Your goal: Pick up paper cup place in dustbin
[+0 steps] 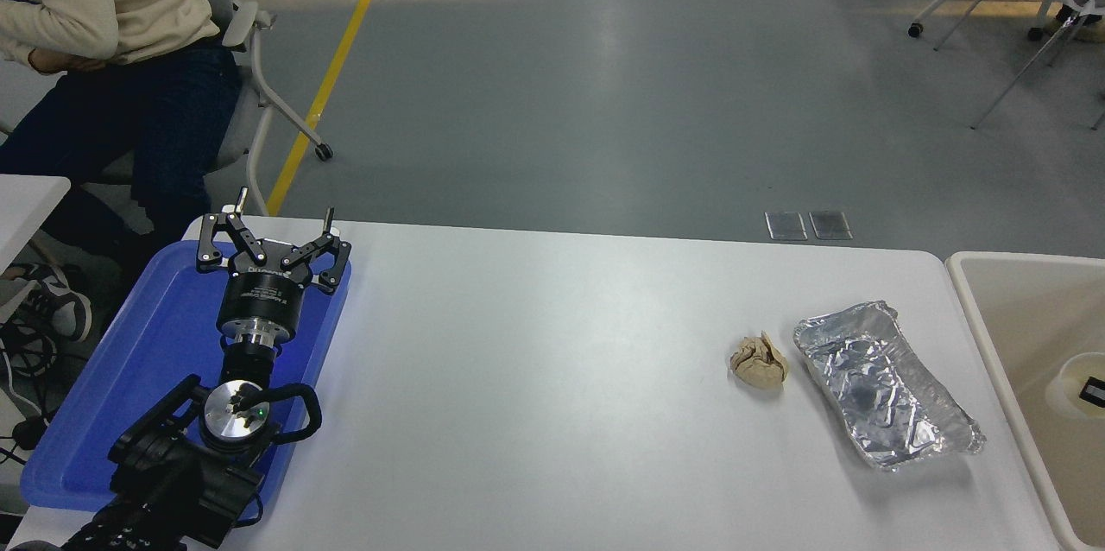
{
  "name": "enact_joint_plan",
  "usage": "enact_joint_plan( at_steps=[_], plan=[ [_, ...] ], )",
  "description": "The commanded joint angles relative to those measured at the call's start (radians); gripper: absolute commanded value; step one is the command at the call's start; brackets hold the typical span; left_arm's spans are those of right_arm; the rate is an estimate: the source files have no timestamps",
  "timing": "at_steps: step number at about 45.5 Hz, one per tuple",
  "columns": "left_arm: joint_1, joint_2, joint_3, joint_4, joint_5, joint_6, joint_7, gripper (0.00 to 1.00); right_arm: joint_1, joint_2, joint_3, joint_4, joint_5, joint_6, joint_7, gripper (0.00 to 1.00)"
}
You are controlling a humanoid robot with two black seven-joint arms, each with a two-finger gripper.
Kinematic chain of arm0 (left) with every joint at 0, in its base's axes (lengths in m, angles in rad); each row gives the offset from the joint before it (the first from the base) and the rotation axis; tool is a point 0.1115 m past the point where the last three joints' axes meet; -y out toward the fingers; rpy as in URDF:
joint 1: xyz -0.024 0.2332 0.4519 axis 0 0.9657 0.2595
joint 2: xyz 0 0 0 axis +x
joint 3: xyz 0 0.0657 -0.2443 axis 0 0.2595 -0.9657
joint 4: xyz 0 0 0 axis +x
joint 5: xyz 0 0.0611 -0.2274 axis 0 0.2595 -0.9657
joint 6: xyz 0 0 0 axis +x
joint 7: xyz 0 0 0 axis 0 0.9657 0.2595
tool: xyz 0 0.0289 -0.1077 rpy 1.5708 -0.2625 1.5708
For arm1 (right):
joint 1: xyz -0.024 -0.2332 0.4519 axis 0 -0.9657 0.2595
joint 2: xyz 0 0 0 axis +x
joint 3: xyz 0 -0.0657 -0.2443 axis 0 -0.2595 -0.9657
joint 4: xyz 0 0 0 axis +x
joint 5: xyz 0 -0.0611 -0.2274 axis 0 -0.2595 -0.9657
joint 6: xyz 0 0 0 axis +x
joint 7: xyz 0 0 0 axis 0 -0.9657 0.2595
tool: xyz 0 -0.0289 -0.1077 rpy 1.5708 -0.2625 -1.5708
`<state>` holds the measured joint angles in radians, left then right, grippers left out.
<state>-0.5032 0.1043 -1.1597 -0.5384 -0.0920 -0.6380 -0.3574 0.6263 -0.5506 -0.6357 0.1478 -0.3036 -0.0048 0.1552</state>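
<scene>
My left gripper [268, 227] is hanging at lower left, jaws apart; right arm unseen. Cup [1075, 383] is sitting inside the bin [975, 309], right edge: light, crushable, best held gently by its wall.

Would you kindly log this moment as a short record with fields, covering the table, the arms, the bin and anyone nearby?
table: white table
left gripper: left gripper open, parked over the blue tray
right gripper: not in view
on table: crumpled paper ball beside foil tray, apart
dustbin: dustbin at the right edge
inside bin: pale round shape, likely the paper cup, cut off by the frame
person: seated person at far left
</scene>
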Motion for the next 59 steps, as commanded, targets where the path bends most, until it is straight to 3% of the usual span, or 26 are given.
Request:
enact_joint_plan(
  at_steps=[1, 35, 49, 59],
  plan=[
    [0.0, 0.0, 0.0, 0.0, 0.0, 0.0, 0.0, 1.0, 0.003, 0.011, 0.047, -0.005, 0.004, -0.004, 0.004, 0.99],
    [0.0, 0.0, 0.0, 0.0, 0.001, -0.002, 0.0, 1.0, 0.286, -0.023, -0.044, 0.058, -0.048, 0.092, 0.006, 0.99],
    [0.0, 0.0, 0.0, 0.0, 0.001, -0.002, 0.0, 1.0, 0.639, -0.166, -0.139, 0.542, -0.198, 0.095, -0.014, 0.99],
    [0.0, 0.0, 0.0, 0.0, 0.001, -0.002, 0.0, 1.0, 0.875, -0.157, -0.327, 0.798, -0.201, 0.095, -0.028, 1.0]
  ],
)
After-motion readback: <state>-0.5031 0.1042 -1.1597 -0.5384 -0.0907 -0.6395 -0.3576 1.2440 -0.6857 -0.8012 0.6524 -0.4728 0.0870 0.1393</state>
